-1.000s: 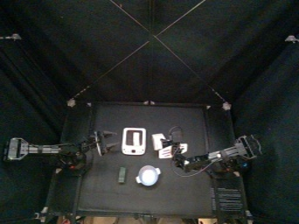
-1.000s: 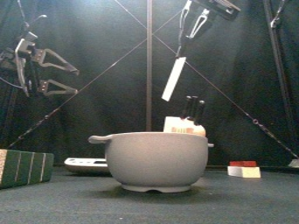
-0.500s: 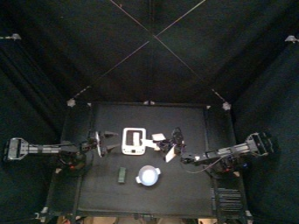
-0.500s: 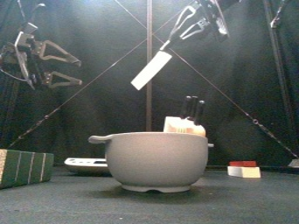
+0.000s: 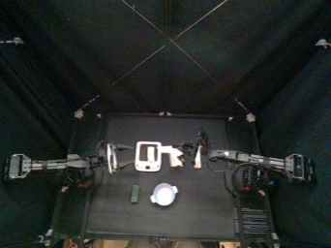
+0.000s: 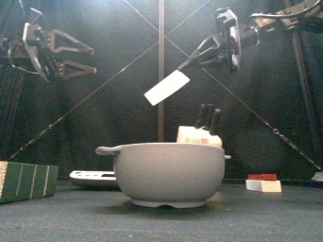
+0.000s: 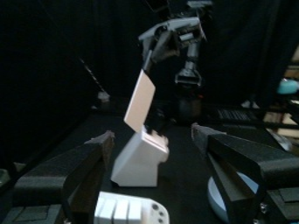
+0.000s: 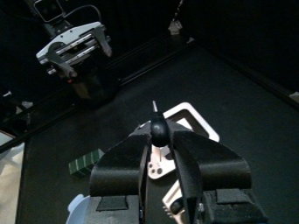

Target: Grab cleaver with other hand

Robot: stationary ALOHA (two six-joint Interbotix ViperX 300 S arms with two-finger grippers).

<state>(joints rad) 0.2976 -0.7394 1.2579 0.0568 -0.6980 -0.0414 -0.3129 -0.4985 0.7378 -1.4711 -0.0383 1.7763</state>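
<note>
The cleaver (image 6: pixel 165 88) hangs in the air above the table's middle, its white blade slanting down toward the left arm. My right gripper (image 6: pixel 222 43) is shut on its dark handle (image 8: pixel 160 131), high at the right in the front view. In the left wrist view the blade (image 7: pixel 140 96) stands straight ahead, between and beyond the jaws. My left gripper (image 6: pixel 78 55) is wide open and level at the upper left, with a clear gap between it and the blade. From above, the left gripper (image 5: pixel 111 160) and the right gripper (image 5: pixel 200 155) face each other across the middle.
A grey bowl (image 6: pixel 164 175) stands near the table's front edge, with a white knife block (image 6: pixel 199 135) holding dark handles behind it. A green box (image 6: pixel 25 181) lies front left. A white tray (image 5: pixel 149 155) sits mid-table under the arms. A small red and white piece (image 6: pixel 263 182) lies at the right.
The right arm has stretched toward the middle, swinging the cleaver from hanging nearly straight down to a slant pointing at the left gripper. The left gripper stays open, nearly unmoved.
</note>
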